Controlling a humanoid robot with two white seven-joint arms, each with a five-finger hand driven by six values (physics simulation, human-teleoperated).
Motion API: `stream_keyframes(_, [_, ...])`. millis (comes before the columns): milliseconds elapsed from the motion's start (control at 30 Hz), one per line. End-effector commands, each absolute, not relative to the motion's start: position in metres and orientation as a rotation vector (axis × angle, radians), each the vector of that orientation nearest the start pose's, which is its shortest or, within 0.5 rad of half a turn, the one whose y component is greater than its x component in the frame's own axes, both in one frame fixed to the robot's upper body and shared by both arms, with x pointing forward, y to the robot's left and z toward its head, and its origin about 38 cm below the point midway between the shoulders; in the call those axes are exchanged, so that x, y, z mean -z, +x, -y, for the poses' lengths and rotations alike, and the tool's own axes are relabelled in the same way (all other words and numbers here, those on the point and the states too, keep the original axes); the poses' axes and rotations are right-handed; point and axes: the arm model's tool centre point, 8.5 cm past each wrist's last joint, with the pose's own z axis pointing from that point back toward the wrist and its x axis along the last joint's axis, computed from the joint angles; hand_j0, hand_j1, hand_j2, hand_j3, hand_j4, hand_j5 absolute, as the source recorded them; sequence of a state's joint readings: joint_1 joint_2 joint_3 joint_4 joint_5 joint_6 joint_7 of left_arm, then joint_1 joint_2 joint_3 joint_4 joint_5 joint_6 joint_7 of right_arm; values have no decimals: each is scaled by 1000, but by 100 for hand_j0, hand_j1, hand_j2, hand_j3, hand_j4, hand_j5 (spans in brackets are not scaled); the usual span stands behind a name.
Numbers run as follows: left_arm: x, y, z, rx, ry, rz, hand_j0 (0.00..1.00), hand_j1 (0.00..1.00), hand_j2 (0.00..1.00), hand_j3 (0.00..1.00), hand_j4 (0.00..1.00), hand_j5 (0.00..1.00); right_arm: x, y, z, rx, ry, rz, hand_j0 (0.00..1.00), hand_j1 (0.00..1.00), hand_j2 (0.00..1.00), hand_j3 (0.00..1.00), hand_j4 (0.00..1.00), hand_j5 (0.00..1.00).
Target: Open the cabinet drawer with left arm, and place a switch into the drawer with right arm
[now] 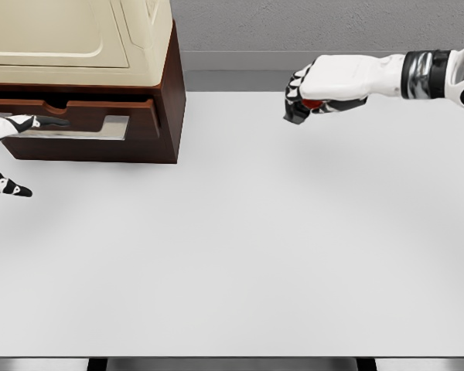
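A dark brown cabinet [168, 93] with a cream top stands at the table's back left. Its drawer [143, 116] is pulled out a little, with a pale metal handle [112, 127] on the front. My left hand [15, 154] is at the left edge, fingers spread, one fingertip lying along the handle level. My right hand [313, 97] hovers above the table at the upper right, fingers curled around a small red object [312, 103], the switch, mostly hidden in the palm.
The white table [240, 255] stretches across the view, its front edge near the bottom. A grey wall runs behind it.
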State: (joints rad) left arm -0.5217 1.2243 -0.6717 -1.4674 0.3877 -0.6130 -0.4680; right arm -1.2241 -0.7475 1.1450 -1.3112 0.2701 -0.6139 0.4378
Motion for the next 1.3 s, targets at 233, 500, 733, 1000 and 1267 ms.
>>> stream_keyframes(233, [-248,388,-419,1475,79,1554,100,100,100,100,100,100,-338,467,205,2771,467,-1919,52,52,52,52,52,52])
stream_keyframes(500, [-239,393,-421,1447,76,1552,100,100,100,100,100,100,-362,455,187,2679,411,-1953,52,52,52,52,52,52])
stream_keyframes(733, [-237,390,-423,1453,73,1535,100,100,100,100,100,100,-369,442,174,2627,349,-1958,52,52,52,52,52,52])
stream_keyframes(1000, [-244,380,-416,1502,42,1527,100,100,100,100,100,100,-369,441,170,2619,331,-1963,52,52,52,52,52,52])
stream_keyframes(1267, [-247,372,-411,1521,16,1522,100,100,100,100,100,100,-369,438,162,2599,300,-1966,52,52,52,52,52,52])
